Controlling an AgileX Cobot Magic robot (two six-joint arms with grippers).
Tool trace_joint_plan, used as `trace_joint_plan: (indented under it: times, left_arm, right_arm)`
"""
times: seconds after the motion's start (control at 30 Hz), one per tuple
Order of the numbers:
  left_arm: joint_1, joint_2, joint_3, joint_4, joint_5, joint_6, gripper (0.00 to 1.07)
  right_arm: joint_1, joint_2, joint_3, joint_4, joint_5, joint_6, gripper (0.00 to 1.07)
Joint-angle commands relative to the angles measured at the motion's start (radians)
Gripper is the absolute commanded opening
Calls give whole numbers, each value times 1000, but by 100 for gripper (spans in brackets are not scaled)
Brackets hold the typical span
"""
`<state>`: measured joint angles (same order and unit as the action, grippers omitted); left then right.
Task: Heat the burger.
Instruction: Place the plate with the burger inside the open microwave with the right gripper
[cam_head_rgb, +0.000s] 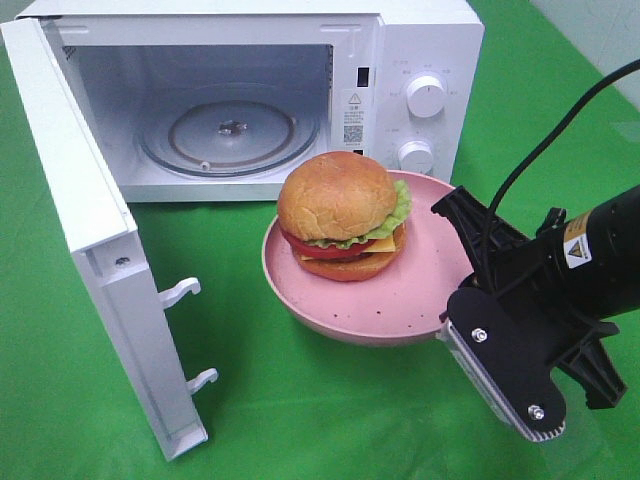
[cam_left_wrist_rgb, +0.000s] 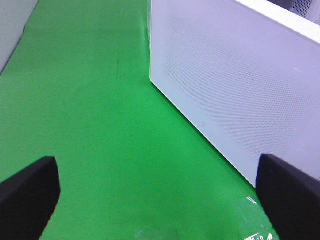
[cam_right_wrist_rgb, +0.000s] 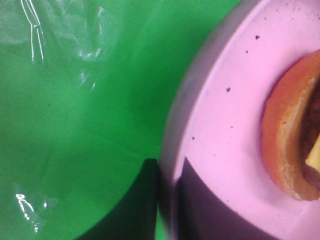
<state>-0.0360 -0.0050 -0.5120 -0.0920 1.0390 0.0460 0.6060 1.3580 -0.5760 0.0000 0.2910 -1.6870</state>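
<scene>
The burger (cam_head_rgb: 343, 215), with a golden bun, lettuce, tomato and cheese, sits on a pink speckled plate (cam_head_rgb: 400, 290) just in front of the open microwave (cam_head_rgb: 420, 60). My right gripper (cam_head_rgb: 448, 318) is shut on the plate's right rim. In the right wrist view its fingers (cam_right_wrist_rgb: 145, 200) pinch that rim (cam_right_wrist_rgb: 225, 130), with the burger's bottom bun (cam_right_wrist_rgb: 287, 150) beyond. My left gripper (cam_left_wrist_rgb: 160, 200) is open, with its fingertips (cam_left_wrist_rgb: 30, 195) far apart over green cloth. It does not show in the high view.
The microwave door (cam_head_rgb: 80, 200) swings out to the left, its latch hooks pointing toward the plate. A glass turntable (cam_head_rgb: 230, 135) lies inside the cavity. A white microwave panel (cam_left_wrist_rgb: 235, 85) stands close beside the left gripper. Green cloth (cam_head_rgb: 300, 420) covers the table.
</scene>
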Motion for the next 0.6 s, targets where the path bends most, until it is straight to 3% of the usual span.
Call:
trace_joint_plan:
  times: [0.03, 0.6]
  left_arm:
    - [4, -19, 2, 3, -4, -6, 100]
    - [4, -19, 2, 3, -4, -6, 100]
  right_arm:
    - [-1, -6, -23, 0, -54, -12, 0]
    - [69, 33, -79, 0, -65, -8, 0]
